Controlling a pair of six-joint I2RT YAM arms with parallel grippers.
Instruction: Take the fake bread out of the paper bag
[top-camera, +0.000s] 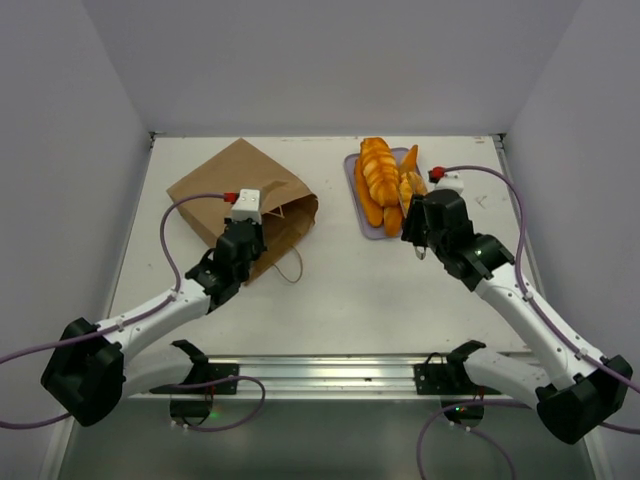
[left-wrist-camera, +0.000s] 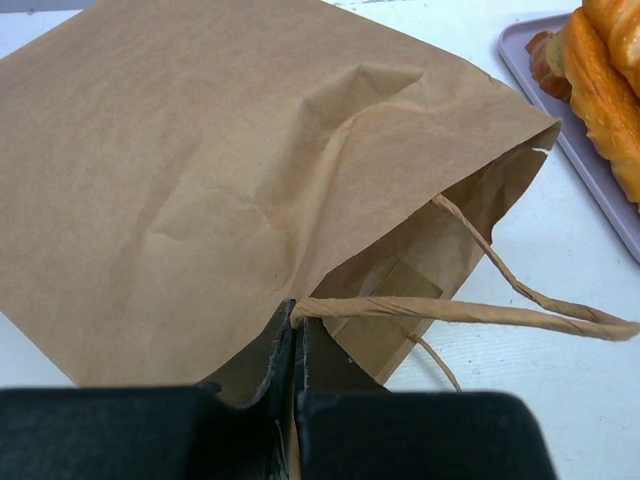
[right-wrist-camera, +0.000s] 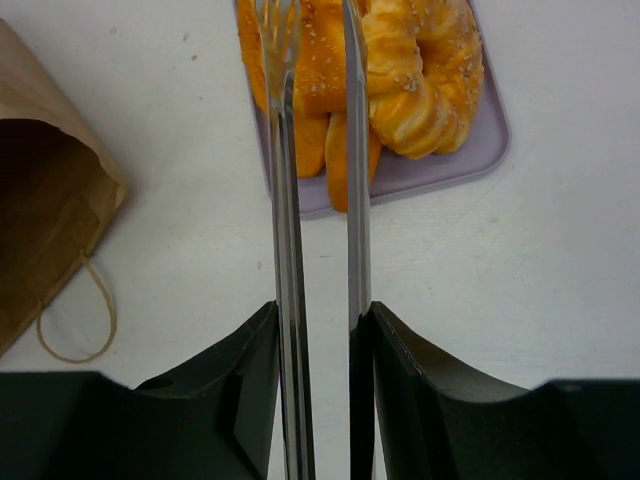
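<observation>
Top external view: paper bag (top-camera: 225, 185) lies flat toward the table's (top-camera: 330, 300) far-left corner, mouth facing right; fake bread (top-camera: 378, 175) sits piled on a lavender tray (top-camera: 372, 232) by the far-right corner, well apart from the bag. My left fingers (left-wrist-camera: 295, 345) are pinched tight on the bag's rim where a string handle (left-wrist-camera: 470, 313) starts; my right fingers (right-wrist-camera: 322, 312) are narrow, clamping metal tongs (right-wrist-camera: 285, 200) whose tips hang over the tray. Cannot tell if any piece is left inside, as the mouth is dark. Bread looks light, hard, glossy, so likely slippery; I'd squeeze a loaf across its ridged middle. The bag is thin and floppy; hold the rim.
</observation>
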